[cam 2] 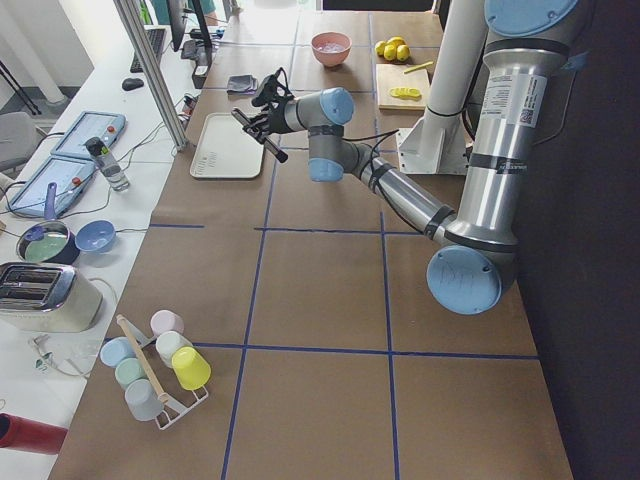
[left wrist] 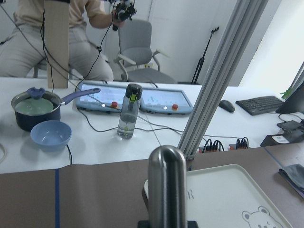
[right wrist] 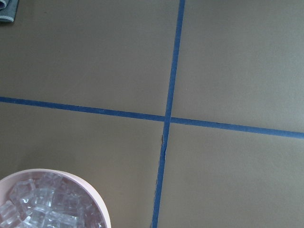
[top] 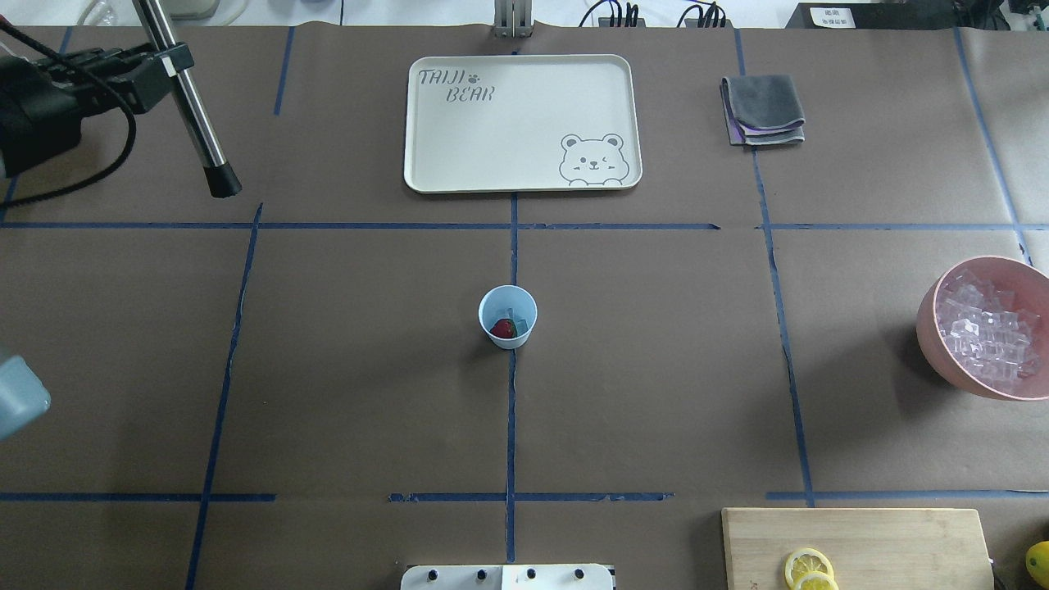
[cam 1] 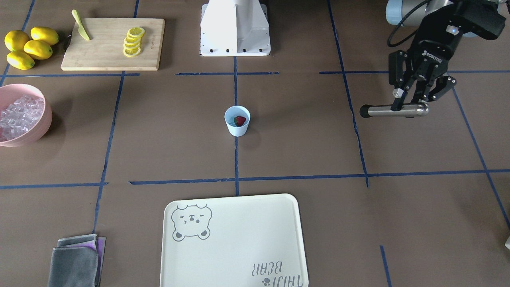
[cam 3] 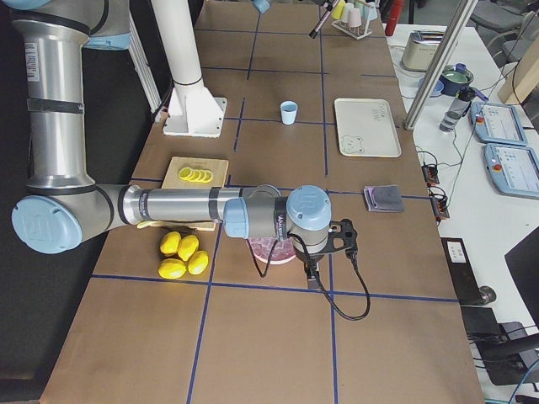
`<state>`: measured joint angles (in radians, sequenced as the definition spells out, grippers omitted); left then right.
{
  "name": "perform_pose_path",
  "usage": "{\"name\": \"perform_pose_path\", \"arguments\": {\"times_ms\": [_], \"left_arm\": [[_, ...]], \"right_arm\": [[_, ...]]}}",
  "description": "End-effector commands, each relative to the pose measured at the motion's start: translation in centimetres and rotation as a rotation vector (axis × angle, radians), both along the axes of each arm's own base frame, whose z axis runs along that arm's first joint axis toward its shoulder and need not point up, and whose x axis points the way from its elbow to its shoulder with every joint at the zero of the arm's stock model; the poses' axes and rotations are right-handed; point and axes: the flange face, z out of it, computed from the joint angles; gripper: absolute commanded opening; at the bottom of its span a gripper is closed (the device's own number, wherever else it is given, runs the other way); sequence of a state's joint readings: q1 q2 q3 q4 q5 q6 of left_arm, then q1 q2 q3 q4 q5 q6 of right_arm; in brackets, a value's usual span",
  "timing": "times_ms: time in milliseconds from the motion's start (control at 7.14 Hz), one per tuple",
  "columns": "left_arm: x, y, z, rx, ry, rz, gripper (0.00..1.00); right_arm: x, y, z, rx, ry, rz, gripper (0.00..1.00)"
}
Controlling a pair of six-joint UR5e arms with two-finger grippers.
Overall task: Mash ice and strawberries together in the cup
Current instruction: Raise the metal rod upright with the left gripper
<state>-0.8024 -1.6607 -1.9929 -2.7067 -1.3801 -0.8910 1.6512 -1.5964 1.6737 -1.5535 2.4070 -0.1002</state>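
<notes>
Cup [cam 1: 238, 130]: pale blue, upright, at the middle of the counter [cam 1: 303, 151] on the centre tape line [cam 1: 236, 163], well apart from both arms. Contains one red strawberry [cam 1: 239, 120] and, from overhead, at least one piece of ice [top: 515, 315] just beside it. Both apparently whole, nothing crushed.

Step in hand (judged): bringing the masher over to the cup. Loading seemingly done, mashing not yet begun.

Left tool [cam 1: 410, 104]: clenched on a steel muddler [cam 1: 382, 111], fingers wrapped round the shaft close to its rounded bare-metal end. Black-capped end free and pointing toward the cup's side of the counter. Held aloft, tilted rather than upright, clear of the counter and touching nothing else.

Next move (judged): carry across to a spot above the cup's mouth, turn the muddler upright with the black end down, then lower it straight inside the rim. Calls for careful centring, given a narrow mouth and a light, handleless cup. Off-centre pressure likely to tip it or push it along the counter, so a steadying grip may be wanted.

Right tool [cam 3: 342, 237]: far off, just beside the pink bowl [cam 1: 38, 133] of spare cubes [cam 1: 20, 115]. Fingers shown in no close view, so released or clenched cannot be told. Wrist view gives only bowl with ice cubes, taped counter and a corner of the grey cloth.
</notes>
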Motion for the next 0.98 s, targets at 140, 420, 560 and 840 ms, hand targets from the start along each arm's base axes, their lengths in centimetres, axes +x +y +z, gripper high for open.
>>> {"name": "perform_pose_path", "arguments": {"times_ms": [140, 420, 560, 840], "left_arm": [[9.1, 7.6, -2.1, 0.166, -0.062, -0.222, 0.00], [17.2, 12.9, -9.4, 0.234, -0.069, -0.230, 0.00], [21.3, 14.3, -10.8, 0.221, -0.060, -0.216, 0.00], [22.5, 14.8, -11.7, 0.265, -0.027, -0.123, 0.00]], "right_arm": [[0.0, -0.1, -0.1, 0.003, 0.000, -0.001, 1.00], [0.0, 0.0, 0.3, -0.002, 0.002, -0.002, 1.00], [0.0, 0.0, 0.3, -0.002, 0.002, -0.002, 1.00], [-0.1, 0.0, 0.4, -0.006, 0.005, -0.003, 1.00]]}}
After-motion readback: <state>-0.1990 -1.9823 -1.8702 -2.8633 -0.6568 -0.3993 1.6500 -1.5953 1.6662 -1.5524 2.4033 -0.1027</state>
